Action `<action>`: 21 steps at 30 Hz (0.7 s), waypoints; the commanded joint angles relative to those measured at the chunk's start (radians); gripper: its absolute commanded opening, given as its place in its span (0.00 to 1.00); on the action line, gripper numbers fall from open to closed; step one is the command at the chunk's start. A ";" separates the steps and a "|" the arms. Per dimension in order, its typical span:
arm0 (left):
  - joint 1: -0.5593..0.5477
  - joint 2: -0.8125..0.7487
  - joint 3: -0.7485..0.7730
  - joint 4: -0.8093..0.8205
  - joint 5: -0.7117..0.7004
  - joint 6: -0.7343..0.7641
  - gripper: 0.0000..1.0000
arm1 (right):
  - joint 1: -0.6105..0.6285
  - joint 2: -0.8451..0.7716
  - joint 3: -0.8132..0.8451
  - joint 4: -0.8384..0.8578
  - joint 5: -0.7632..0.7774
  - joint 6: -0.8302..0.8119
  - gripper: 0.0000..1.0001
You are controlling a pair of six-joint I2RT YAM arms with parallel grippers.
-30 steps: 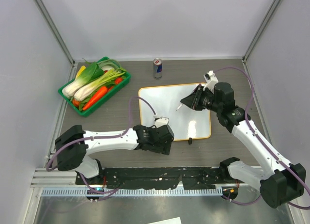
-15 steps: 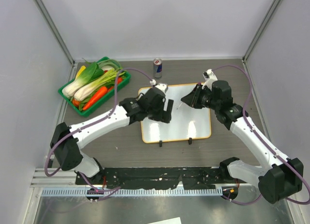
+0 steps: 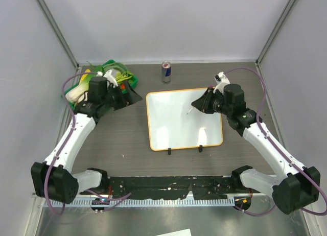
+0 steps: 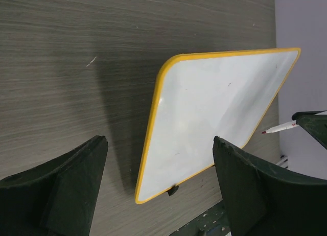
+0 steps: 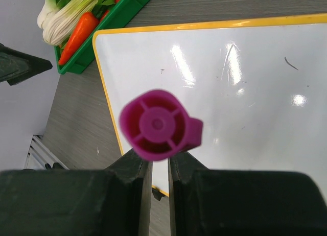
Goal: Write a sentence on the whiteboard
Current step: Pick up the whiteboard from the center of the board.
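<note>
The whiteboard (image 3: pixel 179 126) lies flat mid-table, orange-rimmed, with two black clips on its near edge. No sentence shows on it; it is blank apart from a few faint specks. It also shows in the left wrist view (image 4: pixel 214 103) and the right wrist view (image 5: pixel 255 88). My right gripper (image 3: pixel 200 104) is shut on a magenta marker (image 5: pixel 158 126), whose tip (image 3: pixel 189 112) hovers over the board's far right part. The marker tip shows in the left wrist view (image 4: pixel 278 127). My left gripper (image 3: pixel 131 96) is open and empty, left of the board by the vegetable tray.
A green tray (image 3: pixel 135 83) of vegetables sits at the far left, partly under my left arm; it also shows in the right wrist view (image 5: pixel 134 5). A drink can (image 3: pixel 166 71) stands behind the board. Cage posts run along both sides.
My left arm swung from the board's near-left corner, across the board, out to the far left by the vegetable tray. The right gripper and marker barely moved.
</note>
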 commanded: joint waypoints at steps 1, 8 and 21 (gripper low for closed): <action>0.115 -0.089 -0.119 0.089 0.225 -0.071 0.88 | -0.006 0.009 0.042 0.015 0.016 -0.012 0.01; 0.174 -0.119 -0.201 0.108 0.236 -0.036 0.89 | -0.006 0.038 0.054 0.022 0.013 -0.012 0.01; 0.172 -0.332 -0.426 0.319 -0.288 0.107 1.00 | -0.006 0.053 0.085 0.022 0.016 -0.013 0.01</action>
